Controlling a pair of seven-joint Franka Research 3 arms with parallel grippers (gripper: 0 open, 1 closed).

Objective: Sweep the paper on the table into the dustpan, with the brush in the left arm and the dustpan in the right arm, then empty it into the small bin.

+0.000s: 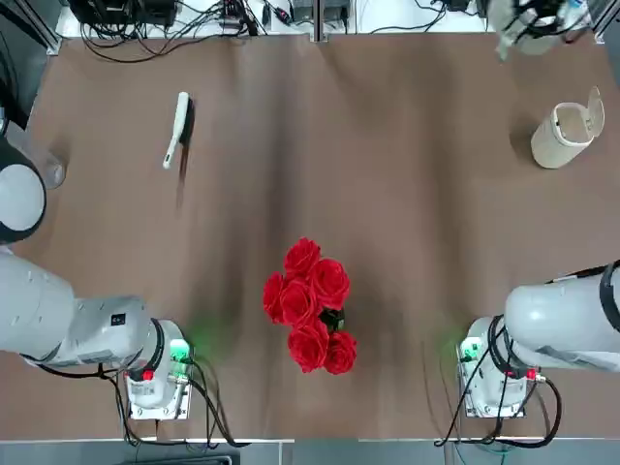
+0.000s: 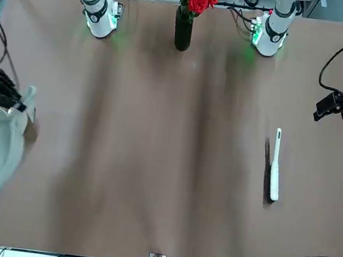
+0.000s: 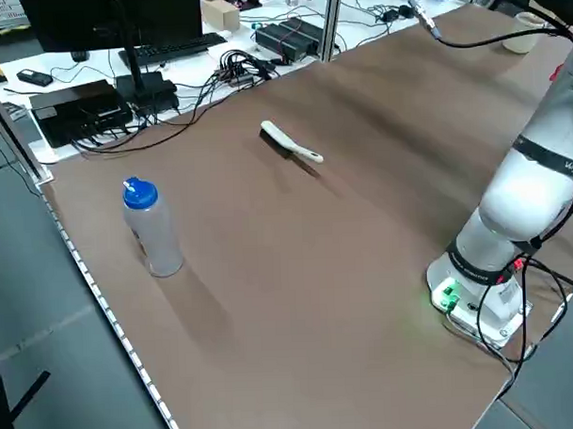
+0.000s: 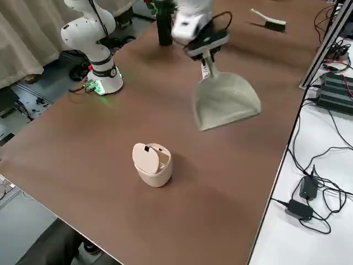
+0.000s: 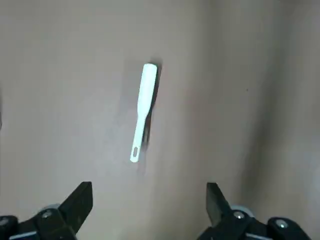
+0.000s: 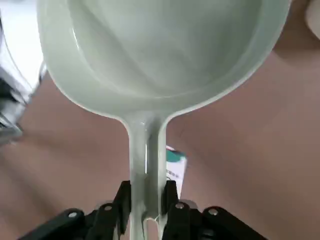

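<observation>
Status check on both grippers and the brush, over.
Right gripper shut on dustpan handle, pan raised. Left gripper open, empty. Brush lying on table; nothing between it and left gripper.

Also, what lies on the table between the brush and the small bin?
Only bare tabletop shows in the top view from the brush across to the small bin; the red roses stand nearer the robot, off that line.

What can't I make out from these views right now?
- Bin's inside, right side view: mostly covered by its lid.
- Right arm's jaws, top view: partly beyond the picture's upper edge.
- Dustpan's front lip, right wrist view: cut off by the top edge.
</observation>
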